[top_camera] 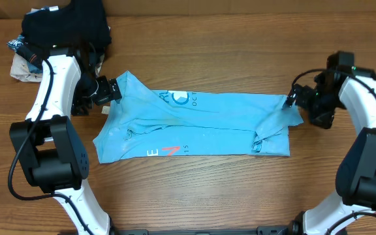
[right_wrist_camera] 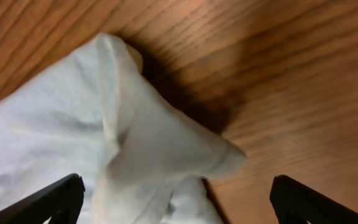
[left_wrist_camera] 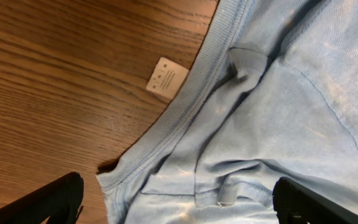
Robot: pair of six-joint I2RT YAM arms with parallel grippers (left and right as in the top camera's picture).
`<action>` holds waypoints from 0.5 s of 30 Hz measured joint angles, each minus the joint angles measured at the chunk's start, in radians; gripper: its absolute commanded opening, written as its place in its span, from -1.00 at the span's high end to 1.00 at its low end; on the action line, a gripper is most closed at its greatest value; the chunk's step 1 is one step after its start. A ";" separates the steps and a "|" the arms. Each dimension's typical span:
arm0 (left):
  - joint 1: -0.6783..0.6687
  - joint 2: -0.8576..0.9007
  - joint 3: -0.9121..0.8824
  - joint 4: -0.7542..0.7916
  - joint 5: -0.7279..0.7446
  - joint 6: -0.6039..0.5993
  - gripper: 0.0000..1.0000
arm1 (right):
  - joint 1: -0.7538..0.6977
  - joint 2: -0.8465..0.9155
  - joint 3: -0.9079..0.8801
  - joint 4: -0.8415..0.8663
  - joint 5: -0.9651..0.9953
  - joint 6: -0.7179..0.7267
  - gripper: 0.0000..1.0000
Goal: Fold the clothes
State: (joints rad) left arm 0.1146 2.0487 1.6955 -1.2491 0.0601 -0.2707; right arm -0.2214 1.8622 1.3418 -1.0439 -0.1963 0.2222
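The clothes are one light sky-blue T-shirt (top_camera: 201, 124), lying folded lengthwise into a wide band across the middle of the table, with white print and red lettering showing. My left gripper (top_camera: 111, 90) hovers open over its upper left corner. In the left wrist view the ribbed collar (left_wrist_camera: 185, 106) and a white label (left_wrist_camera: 166, 78) lie ahead of the open left gripper (left_wrist_camera: 179, 208), with nothing pinched. My right gripper (top_camera: 291, 99) stands open at the shirt's upper right corner. In the right wrist view a bunched tip of the shirt (right_wrist_camera: 166, 149) lies loose between the spread fingers (right_wrist_camera: 42, 202).
A pile of black and dark folded garments (top_camera: 67, 23) sits at the back left, with a crumpled pale item (top_camera: 25, 64) beside it behind my left arm. Bare wooden table (top_camera: 207, 196) lies in front of the shirt and to the right of it.
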 measured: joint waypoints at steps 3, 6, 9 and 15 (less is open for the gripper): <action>-0.002 0.000 0.000 0.000 0.000 0.000 -1.00 | -0.001 0.001 -0.060 0.061 -0.055 -0.040 -1.00; -0.002 0.000 0.000 0.000 0.000 0.000 -1.00 | -0.001 0.002 -0.101 0.106 -0.090 -0.067 -1.00; -0.002 0.000 0.000 0.000 0.000 0.000 -1.00 | -0.001 0.002 -0.116 0.134 -0.104 -0.087 -0.87; -0.002 0.000 0.000 0.000 0.000 0.000 -1.00 | -0.001 0.002 -0.122 0.140 -0.115 -0.107 -0.08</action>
State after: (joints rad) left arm 0.1131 2.0487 1.6955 -1.2495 0.0601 -0.2707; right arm -0.2222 1.8637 1.2198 -0.9039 -0.3111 0.1150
